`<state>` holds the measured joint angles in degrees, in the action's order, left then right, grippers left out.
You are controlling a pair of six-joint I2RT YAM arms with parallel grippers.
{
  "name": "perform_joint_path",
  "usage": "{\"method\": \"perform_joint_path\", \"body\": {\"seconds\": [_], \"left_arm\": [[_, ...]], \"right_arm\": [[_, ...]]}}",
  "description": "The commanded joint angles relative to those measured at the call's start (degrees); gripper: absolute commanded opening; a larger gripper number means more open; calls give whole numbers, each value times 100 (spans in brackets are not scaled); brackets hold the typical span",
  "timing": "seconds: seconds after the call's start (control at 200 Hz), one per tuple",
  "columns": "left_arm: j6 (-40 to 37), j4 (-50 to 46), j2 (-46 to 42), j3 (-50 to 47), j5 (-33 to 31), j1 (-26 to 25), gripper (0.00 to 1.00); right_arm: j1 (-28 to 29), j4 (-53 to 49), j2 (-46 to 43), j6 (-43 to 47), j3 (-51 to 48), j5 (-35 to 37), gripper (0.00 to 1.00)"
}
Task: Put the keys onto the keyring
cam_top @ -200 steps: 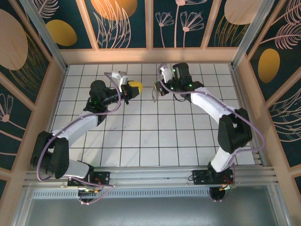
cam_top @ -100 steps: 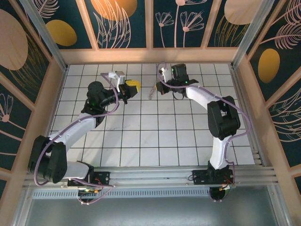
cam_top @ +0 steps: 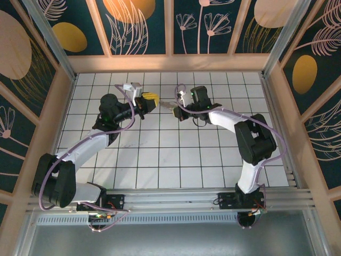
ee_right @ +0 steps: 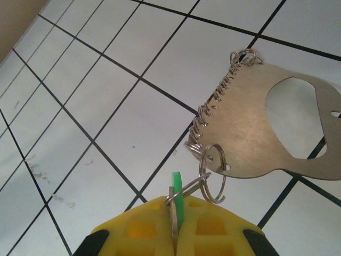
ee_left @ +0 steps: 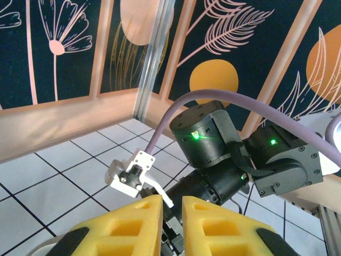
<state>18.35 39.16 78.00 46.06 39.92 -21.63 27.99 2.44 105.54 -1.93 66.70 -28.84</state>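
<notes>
The green key (ee_right: 177, 198) is pinched tight in the right tool (ee_right: 176, 214). A small ring (ee_right: 213, 173) seems to join it to the keyring (ee_right: 250, 133), a flat silver plate with little loops on its edge. The plate hangs over the tiled surface (ee_right: 106, 133). The right tool has moved down closer to the tiles. The left tool's yellow pads (ee_left: 133, 218) sit almost together. They grip nothing.

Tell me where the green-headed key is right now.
In the right wrist view, bottom centre: the green-headed key is pinched between the right gripper's yellow pads, beside the small split ring at the lower corner of the flat metal plate.
</notes>
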Motion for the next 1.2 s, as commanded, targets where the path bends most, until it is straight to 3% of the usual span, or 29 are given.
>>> {"method": "perform_joint_path", "body": {"seconds": [0.0,0.425,0.611,0.776,0.911,1.016,1.101,1.186,1.196], "left_arm": [[47,-8,-126,-19,7,50,18],[19,-233,-163,-4,33,45,20],[35,-277,-157,4,64,51,21],[62,-309,-187,-5,103,53,21],[64,-355,-296,-45,101,49,23],[33,-380,-407,-90,32,49,24],[44,-381,-515,-157,-79,51,32],[51,-412,-638,-245,-269,49,47],[56,-419,-652,-253,-293,46,53]], "right_arm": [[89,302,-209,-187,-316,-140,0],[577,663,-102,-471,-1206,-199,0],[758,838,-174,-611,-1564,-244,24],[863,963,-403,-743,-1903,-298,32],[974,1001,-1042,-796,-2275,-375,41],[950,936,-1773,-848,-2558,-265,57],[819,735,-2287,-863,-2627,-135,72],[639,487,-2699,-845,-2605,91,90],[614,457,-2750,-837,-2597,131,92]]}}
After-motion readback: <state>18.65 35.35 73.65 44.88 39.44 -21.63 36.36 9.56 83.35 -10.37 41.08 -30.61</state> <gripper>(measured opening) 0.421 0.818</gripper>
